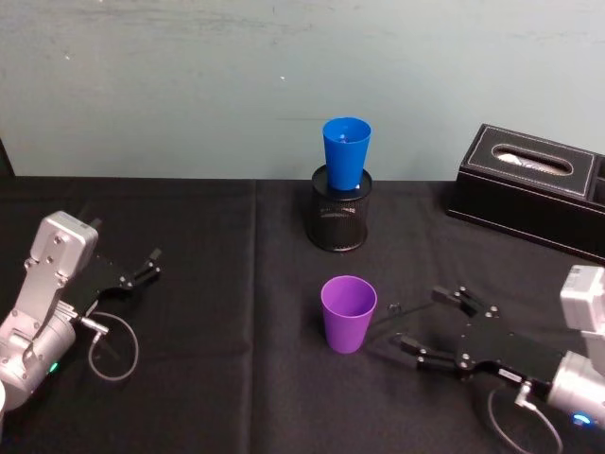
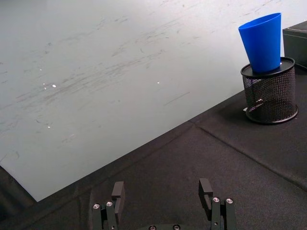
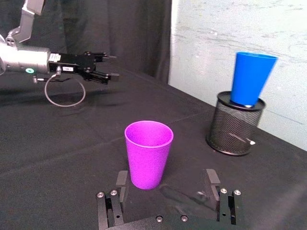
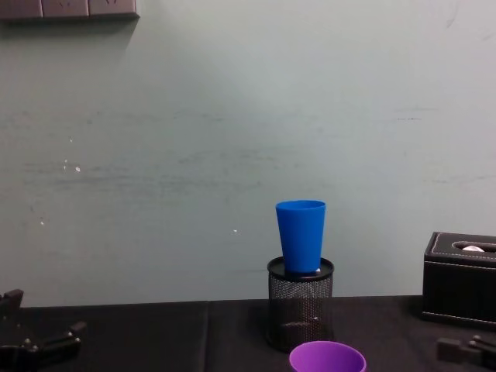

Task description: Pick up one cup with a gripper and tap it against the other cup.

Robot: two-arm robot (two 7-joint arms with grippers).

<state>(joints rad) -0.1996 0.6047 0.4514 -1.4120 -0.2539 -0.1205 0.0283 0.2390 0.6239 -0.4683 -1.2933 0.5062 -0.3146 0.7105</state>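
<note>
A: Where does the purple cup (image 1: 348,314) stand?

B: Upright on the black tabletop (image 1: 208,378), mouth up, nearer the robot than the black mesh pen holder (image 1: 338,222). The blue cup (image 1: 346,151) sits on top of that holder, rim up (apparently resting loose on its closed, flat end). The right end effector (image 1: 418,318) lies low just to the right of the purple cup. Its fingers are spread wide with nothing in them, and the tips stop short of the cup's wall.

A: And the left one?

B: The left end effector (image 1: 146,265) is parked at the far left of the tabletop, likewise parted and empty.

A: How will the tumbler handle?

B: It is probably light: thin, smooth plastic, a little slippery, with a wall that may flex under a hard squeeze. The cup widens upward, so a moderate pinch across the mid-wall, or just under the rim, should keep it from sliding down out of the fingers. The tap ought to be gentle, since the blue cup merely rests on top of the holder and could tip.
</note>
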